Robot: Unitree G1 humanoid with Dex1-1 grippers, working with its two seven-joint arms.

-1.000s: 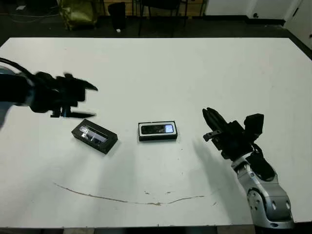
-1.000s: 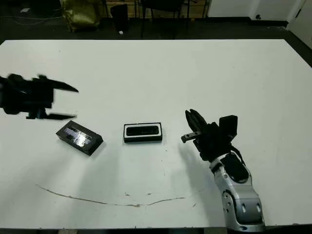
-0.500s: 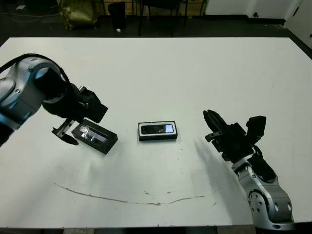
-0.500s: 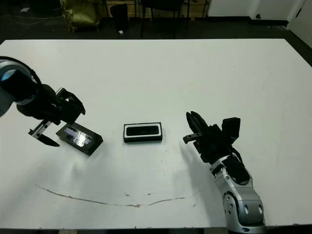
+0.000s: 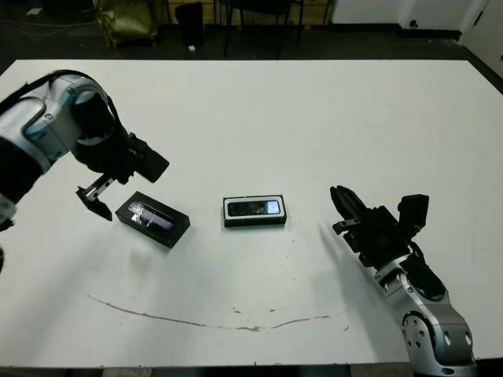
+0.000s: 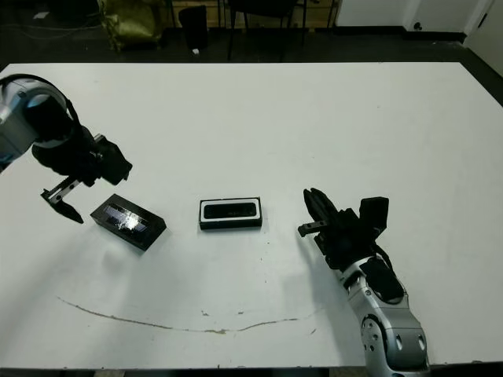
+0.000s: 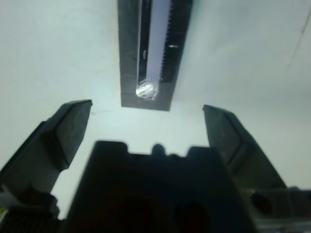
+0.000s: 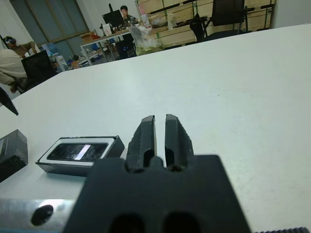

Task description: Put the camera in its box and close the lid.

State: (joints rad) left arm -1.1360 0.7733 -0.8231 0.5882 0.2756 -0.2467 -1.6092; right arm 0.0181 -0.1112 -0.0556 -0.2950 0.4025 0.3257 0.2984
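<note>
Camera point(image 5: 254, 208) sits flat in the box point(image 5: 254, 221) at mid-table, its pale bluish screen facing up toward the right end, white lining framing it all round. Lid point(image 5: 152, 219) lies off to the left of the box, well apart from it, turned at an angle on the table point(image 5: 314, 118) with its glossy window up. Left gripper point(image 5: 96, 199) hangs just beside the lid's far left end, fingers spread wide and holding nothing; in the left wrist view the lid's end shows between the two fingers point(image 7: 63, 131), not touched by either. Right gripper point(image 5: 343, 206) hovers to the right of the box, apart from it, fingers pressed together and empty. A thin brown line point(image 5: 196, 320) runs along the table's near edge.
</note>
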